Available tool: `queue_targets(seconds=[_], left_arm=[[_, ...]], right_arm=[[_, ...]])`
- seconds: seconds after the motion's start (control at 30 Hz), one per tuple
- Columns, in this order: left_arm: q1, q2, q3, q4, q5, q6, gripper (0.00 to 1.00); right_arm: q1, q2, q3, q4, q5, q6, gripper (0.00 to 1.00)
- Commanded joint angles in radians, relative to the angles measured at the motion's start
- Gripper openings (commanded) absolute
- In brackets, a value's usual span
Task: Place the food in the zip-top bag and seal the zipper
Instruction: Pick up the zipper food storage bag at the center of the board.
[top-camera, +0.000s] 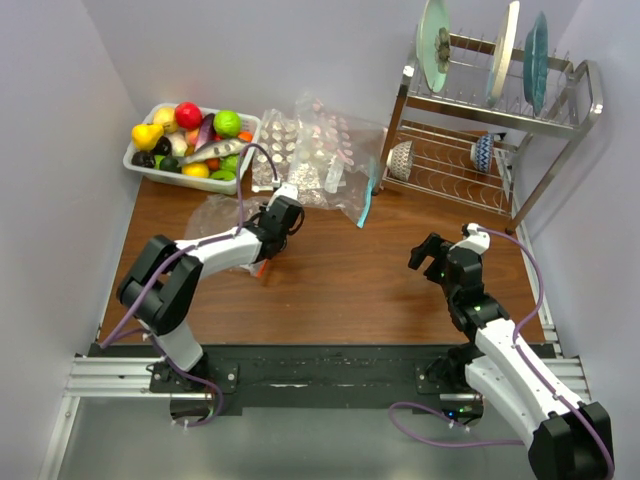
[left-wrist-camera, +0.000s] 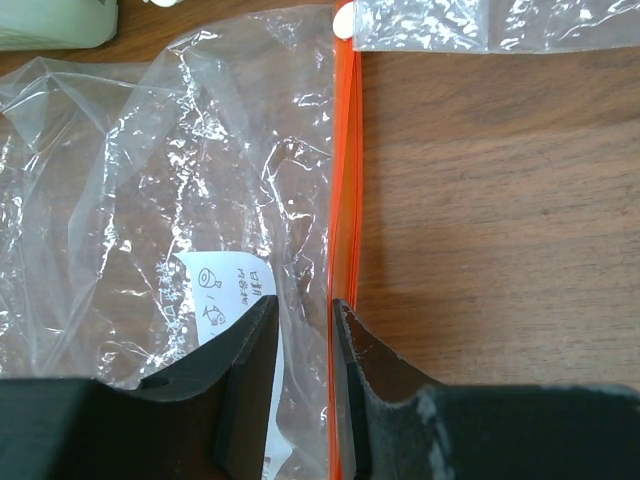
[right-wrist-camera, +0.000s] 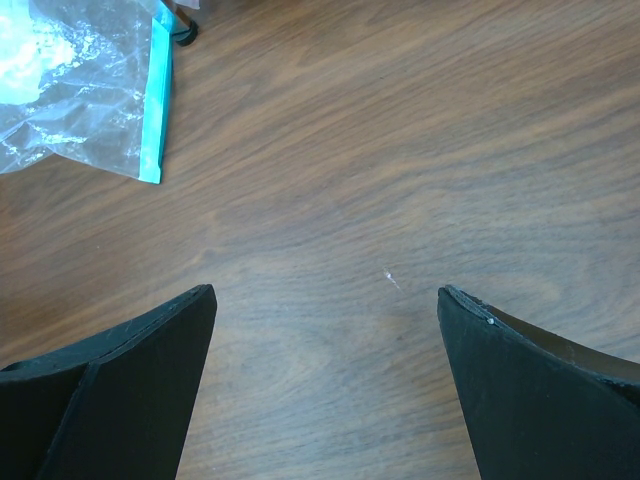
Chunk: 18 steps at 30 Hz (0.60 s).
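Note:
The zip-top bag (left-wrist-camera: 150, 180) lies flat and empty on the wooden table, its orange-red zipper (left-wrist-camera: 346, 180) along its right edge; from above the bag (top-camera: 212, 215) lies just left of my left gripper. My left gripper (left-wrist-camera: 303, 305) is low over the bag's mouth, its jaws a narrow gap apart with clear plastic between them and the zipper along the right finger's inner edge. In the top view this gripper (top-camera: 278, 222) points at the bag. The food (top-camera: 190, 140) sits in a white bin at the back left. My right gripper (top-camera: 432, 255) is wide open over bare wood (right-wrist-camera: 327, 290).
A second clear bag with a blue-green strip (top-camera: 368, 205) lies mid-back, and also shows in the right wrist view (right-wrist-camera: 155, 110). A pile of clear packets (top-camera: 310, 150) lies beside the white bin (top-camera: 140, 165). A metal dish rack (top-camera: 480, 140) with plates and bowls stands back right.

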Motion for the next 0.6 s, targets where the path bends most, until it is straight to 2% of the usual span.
queue_targets(seconds=[0.0, 0.2, 0.27, 0.33, 0.37, 0.57], left_arm=[[-0.003, 0.021, 0.018, 0.021, -0.029, -0.016, 0.33], [-0.006, 0.033, 0.019, 0.026, -0.027, -0.011, 0.33], [-0.006, 0.036, 0.019, 0.027, -0.034, -0.014, 0.26], [-0.006, 0.032, 0.018, 0.023, -0.047, -0.016, 0.12], [-0.005, 0.032, 0.019, 0.023, -0.056, -0.017, 0.00], [-0.005, -0.028, 0.021, -0.011, -0.040, -0.037, 0.00]], right_arm=[[-0.001, -0.003, 0.001, 0.018, 0.002, 0.012, 0.96], [-0.001, -0.003, 0.001, 0.016, 0.004, 0.012, 0.96], [-0.001, -0.003, 0.001, 0.015, 0.004, 0.013, 0.96], [-0.001, -0.003, 0.001, 0.015, 0.002, 0.013, 0.96], [-0.001, -0.003, 0.001, 0.014, 0.004, 0.015, 0.96], [0.001, -0.003, -0.001, 0.027, -0.016, -0.007, 0.96]])
